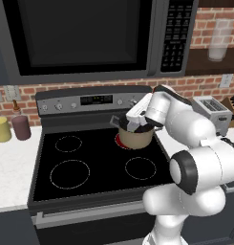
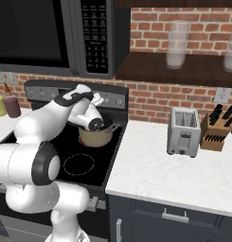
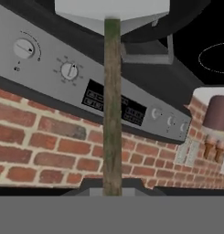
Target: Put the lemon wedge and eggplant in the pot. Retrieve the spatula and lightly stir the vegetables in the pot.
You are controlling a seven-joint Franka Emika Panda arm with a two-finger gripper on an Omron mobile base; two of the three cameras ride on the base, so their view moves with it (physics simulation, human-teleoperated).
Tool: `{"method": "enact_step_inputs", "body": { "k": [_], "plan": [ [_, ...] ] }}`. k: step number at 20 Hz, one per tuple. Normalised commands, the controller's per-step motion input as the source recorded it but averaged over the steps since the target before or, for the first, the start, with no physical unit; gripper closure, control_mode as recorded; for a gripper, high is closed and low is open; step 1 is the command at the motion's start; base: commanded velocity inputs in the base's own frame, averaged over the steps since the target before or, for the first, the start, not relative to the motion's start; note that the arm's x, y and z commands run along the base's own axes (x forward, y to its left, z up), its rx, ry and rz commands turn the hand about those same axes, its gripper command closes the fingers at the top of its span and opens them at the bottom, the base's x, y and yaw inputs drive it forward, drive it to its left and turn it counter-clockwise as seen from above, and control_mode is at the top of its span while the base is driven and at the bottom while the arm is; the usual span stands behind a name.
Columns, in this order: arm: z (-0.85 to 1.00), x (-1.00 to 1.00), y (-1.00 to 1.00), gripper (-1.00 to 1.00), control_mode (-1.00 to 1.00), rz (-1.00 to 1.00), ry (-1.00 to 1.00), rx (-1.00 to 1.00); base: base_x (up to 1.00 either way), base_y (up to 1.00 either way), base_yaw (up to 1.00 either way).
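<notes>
Stovetop (image 1: 90, 162) backdrop: my pincer (image 3: 112, 189) is clamping the spatula (image 3: 112, 91) handle, long axis pointing toward 12 o'clock, blade over the pot (image 1: 135, 138).

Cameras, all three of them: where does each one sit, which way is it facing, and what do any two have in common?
Left base view: behind the arm's left, looking forward and down at the stove; white arm rises lower right, reaching to the pot.
Right base view: behind the arm's right, facing the stove and the counter with the toaster; arm rises lower left.
Hand view: on the hand, rolled over, looking along the spatula handle to its blade, past the stove's control panel.
Shared: both base views show the pot, stove and microwave.
</notes>
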Motion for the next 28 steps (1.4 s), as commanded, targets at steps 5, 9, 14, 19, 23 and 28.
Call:
{"method": "enact_step_inputs", "body": {
  "k": [5, 9, 14, 19, 23, 28],
  "plan": [
    [-0.28, 0.0, 0.0, 1.0, -1.0, -0.01, 0.17, 0.0, 0.0, 0.0, 0.0],
    [-0.46, 0.0, 0.0, 1.0, -1.0, 0.0, 0.14, 0.0, 0.0, 0.0, 0.0],
    [-0.41, 0.01, 0.0, 1.0, -1.0, 0.08, 0.01, 0.1, 0.0, 0.0, 0.0],
    [-0.04, -0.16, -0.02, 1.0, -1.0, 0.2, -0.11, 0.16, 0.0, 0.0, 0.0],
    [0.19, -0.17, -0.08, 1.0, -1.0, 0.18, -0.17, 0.16, 0.0, 0.0, 0.0],
    [0.06, 0.0, -0.06, 1.0, -1.0, 0.1, -0.08, 0.07, 0.0, 0.0, 0.0]
  ]
}}
